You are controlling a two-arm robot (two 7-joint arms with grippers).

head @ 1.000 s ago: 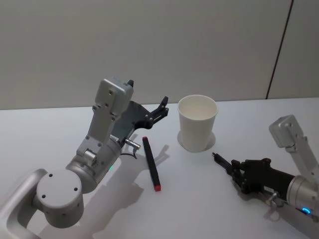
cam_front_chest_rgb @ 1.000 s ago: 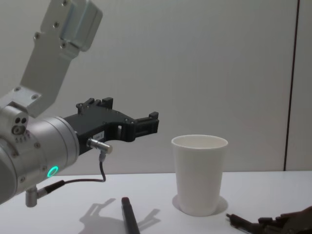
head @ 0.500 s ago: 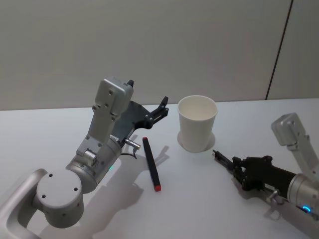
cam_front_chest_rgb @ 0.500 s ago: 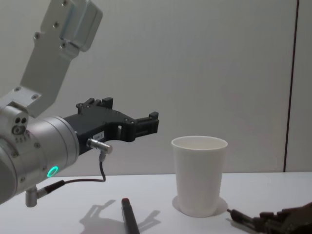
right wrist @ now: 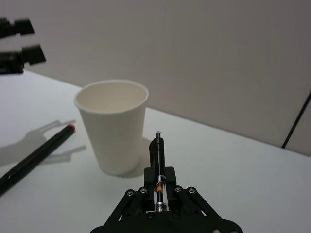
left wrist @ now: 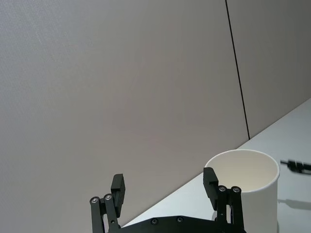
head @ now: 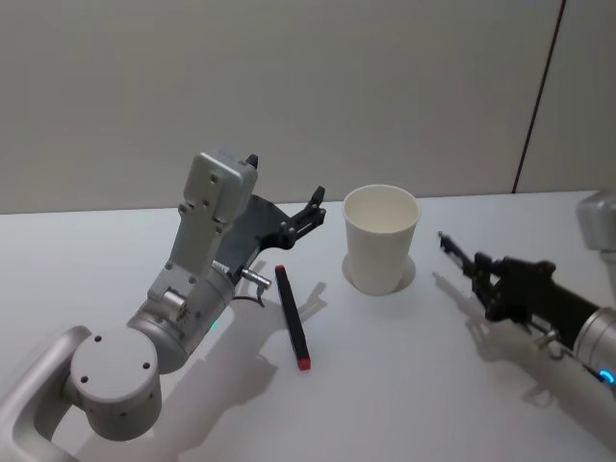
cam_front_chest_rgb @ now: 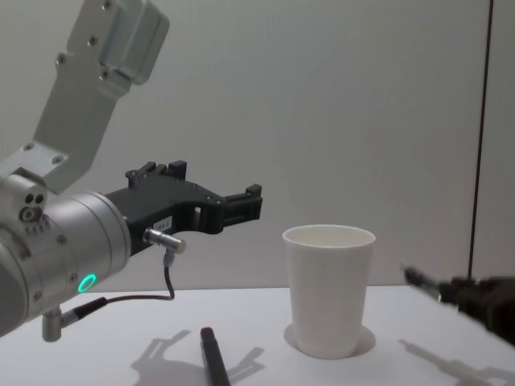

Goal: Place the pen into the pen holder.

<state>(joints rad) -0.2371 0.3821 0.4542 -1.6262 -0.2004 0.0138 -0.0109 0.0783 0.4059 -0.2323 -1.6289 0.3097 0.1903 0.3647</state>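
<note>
A thin black pen [right wrist: 158, 158] is clamped in my right gripper [right wrist: 158, 193], which is shut on it. The pen's tip points toward the white paper cup pen holder [right wrist: 112, 127]. In the head view the right gripper [head: 489, 277] hovers above the table, right of the pen holder [head: 382, 237] and apart from it. My left gripper [head: 314, 207] hangs open in the air, left of the cup and empty. A second black pen with a red end [head: 292, 316] lies on the table below the left arm.
The white table [head: 404, 385] runs up to a plain wall. In the chest view the left arm [cam_front_chest_rgb: 56, 241] looms large at the left, and the cup [cam_front_chest_rgb: 328, 289] stands in the middle. Free room lies in front of the cup.
My right gripper has risen off the table with the thin pen and moved back, now level with the cup's upper half. The left arm and the lying pen have not moved.
</note>
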